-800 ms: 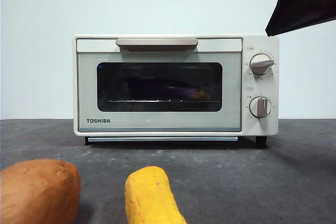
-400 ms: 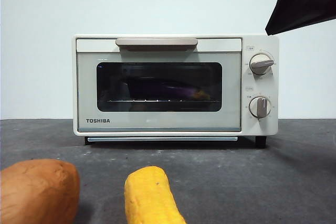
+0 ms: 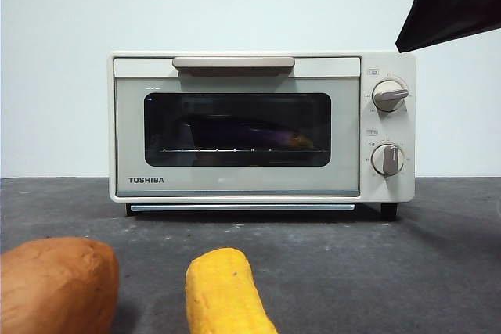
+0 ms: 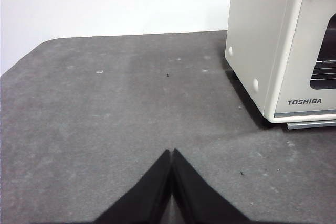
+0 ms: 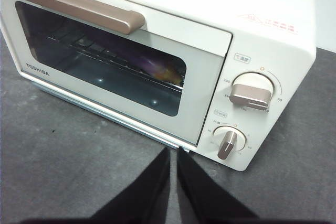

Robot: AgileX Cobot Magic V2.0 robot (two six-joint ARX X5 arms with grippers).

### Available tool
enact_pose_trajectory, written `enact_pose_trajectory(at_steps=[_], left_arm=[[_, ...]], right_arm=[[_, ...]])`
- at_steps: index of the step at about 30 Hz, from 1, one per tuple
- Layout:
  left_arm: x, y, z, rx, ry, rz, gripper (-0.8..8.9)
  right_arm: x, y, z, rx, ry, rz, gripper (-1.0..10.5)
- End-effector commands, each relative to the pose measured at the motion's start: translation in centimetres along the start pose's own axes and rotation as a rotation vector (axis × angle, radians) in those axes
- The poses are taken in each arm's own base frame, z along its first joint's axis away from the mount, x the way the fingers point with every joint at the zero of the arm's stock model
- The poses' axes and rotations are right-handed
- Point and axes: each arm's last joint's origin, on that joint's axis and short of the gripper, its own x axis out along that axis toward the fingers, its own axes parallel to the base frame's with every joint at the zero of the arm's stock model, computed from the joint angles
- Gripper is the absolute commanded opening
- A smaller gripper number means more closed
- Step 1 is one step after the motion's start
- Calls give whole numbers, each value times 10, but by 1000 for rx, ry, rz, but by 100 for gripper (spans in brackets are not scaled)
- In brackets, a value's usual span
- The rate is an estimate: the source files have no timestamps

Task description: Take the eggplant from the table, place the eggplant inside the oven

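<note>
The eggplant (image 3: 246, 135) lies inside the oven (image 3: 262, 127), on the wire rack behind the closed glass door, its length running left to right. Through the dark window it shows as a long, glossy purple shape with a brownish-yellow stem tip at its right end; in the right wrist view the same purple and yellow patch (image 5: 160, 70) sits near the window's knob-side end. The oven stands at the far side of the table (image 3: 391, 263), handle (image 3: 234, 63) on top of the door, two knobs (image 3: 389, 95) on the right.

The placing looks complete, so the step in hand appears to be withdrawal. Done well, it would keep both arms clear of the handle and knobs and leave the door shut.

The right gripper (image 5: 174, 156) hangs above the table in front of the knobs, jaws nearly together with a thin gap, holding nothing; in the front view it shows only as a dark shape at the upper right corner. The left gripper (image 4: 171, 153), jaws pressed together and empty, waits over bare table left of the oven. Nearest the front camera lie a sweet potato (image 3: 56, 283) and, to its right, a yellow rough-skinned cylinder (image 3: 225, 293), both untouched.
</note>
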Motion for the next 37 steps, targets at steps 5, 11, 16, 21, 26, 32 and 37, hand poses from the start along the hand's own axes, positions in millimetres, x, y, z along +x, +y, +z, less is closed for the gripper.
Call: enact_pose_trajectory(at_steps=[5,11,16,21,26,32,37], left_arm=[[3,0,-8,13,12,-2,8],[3,0,-8,13,12,-2,8],[3,0,-8,13,12,-2,8],[3,0,-8,13,12,-2,8],[3,0,-8,13,12,-2,8],[3,0,-8,13,12,-2,8],[3,0,-8,13,12,-2,8]], right_arm=[[-17,-12,5,-121,-31,-33,4],[-38,-48,7,-44,-134,-193,4],[-51,-75,-8,12,-191,-281,4],[-54,-90,-35,39,-205,-307,4],[-48,-94,-70,87,-170,-270,4],[-40,-91,-104,112,-136,-265,4],[-37,-89,-120,125,-136,-261,4]])
